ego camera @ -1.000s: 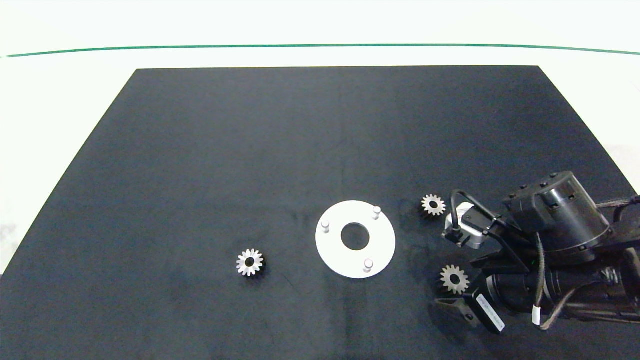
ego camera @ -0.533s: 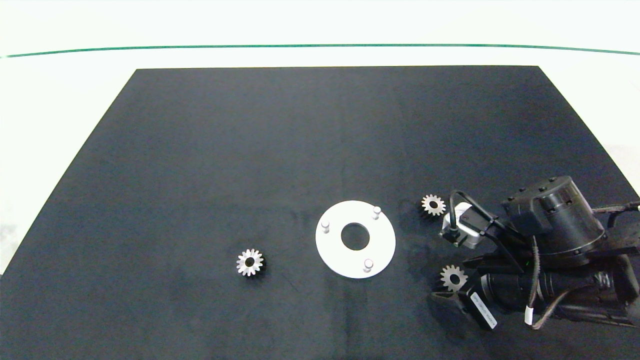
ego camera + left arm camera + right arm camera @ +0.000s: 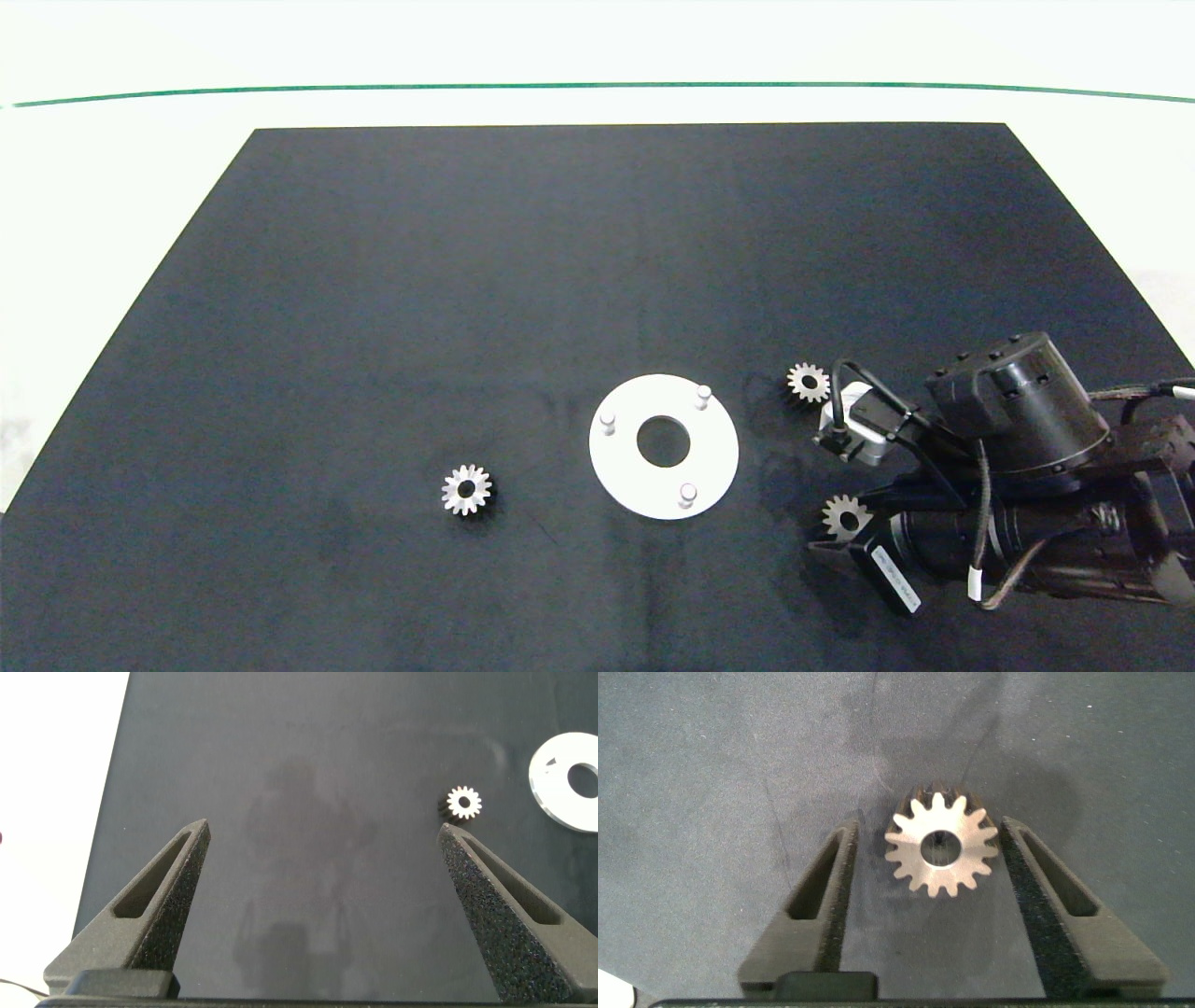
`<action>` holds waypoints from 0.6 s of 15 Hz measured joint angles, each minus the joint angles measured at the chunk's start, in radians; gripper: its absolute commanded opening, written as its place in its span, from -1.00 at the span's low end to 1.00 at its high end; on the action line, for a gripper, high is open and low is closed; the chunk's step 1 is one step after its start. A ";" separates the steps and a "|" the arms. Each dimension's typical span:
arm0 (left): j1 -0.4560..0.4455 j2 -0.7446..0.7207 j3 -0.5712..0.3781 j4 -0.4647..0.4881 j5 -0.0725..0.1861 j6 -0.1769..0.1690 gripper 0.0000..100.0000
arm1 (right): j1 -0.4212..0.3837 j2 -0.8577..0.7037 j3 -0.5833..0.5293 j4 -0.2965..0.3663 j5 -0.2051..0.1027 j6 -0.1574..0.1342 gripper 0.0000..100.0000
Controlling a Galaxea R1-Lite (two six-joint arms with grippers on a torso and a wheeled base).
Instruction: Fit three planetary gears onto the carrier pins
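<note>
Right wrist view: right gripper (image 3: 941,863) straddles the gear (image 3: 942,852), fingers open, not yet gripping. I'd centre it, then close gently. Left gripper (image 3: 322,882) wide open, empty. Carrier pins (image 3: 688,491) bare at lower centre.

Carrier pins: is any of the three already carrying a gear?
No: in the head view all three carrier pins stand bare on the white disc, and the three planetary gears lie on the black mat.
</note>
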 measured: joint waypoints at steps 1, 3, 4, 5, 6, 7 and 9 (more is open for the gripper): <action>0.000 0.000 0.000 0.000 0.000 0.000 1.00 | -0.004 0.003 0.000 0.000 0.003 0.000 0.08; 0.000 0.000 -0.002 0.000 0.000 0.000 1.00 | -0.008 0.006 0.000 -0.003 0.006 -0.001 -0.01; 0.000 0.000 -0.003 0.000 0.000 0.000 1.00 | -0.011 0.008 0.000 -0.009 0.006 -0.001 -0.04; -0.001 0.000 -0.005 0.000 0.000 0.000 1.00 | -0.012 0.011 0.000 -0.021 0.006 -0.004 -0.10; -0.001 0.000 -0.008 0.000 0.000 0.000 1.00 | -0.013 0.012 0.000 -0.023 0.007 -0.005 -0.13; -0.001 0.000 -0.010 0.000 0.000 0.000 1.00 | -0.014 0.013 0.000 -0.026 0.007 -0.005 -0.16; -0.001 0.000 -0.014 0.000 0.000 0.000 1.00 | -0.014 0.014 0.000 -0.026 0.007 -0.006 -0.25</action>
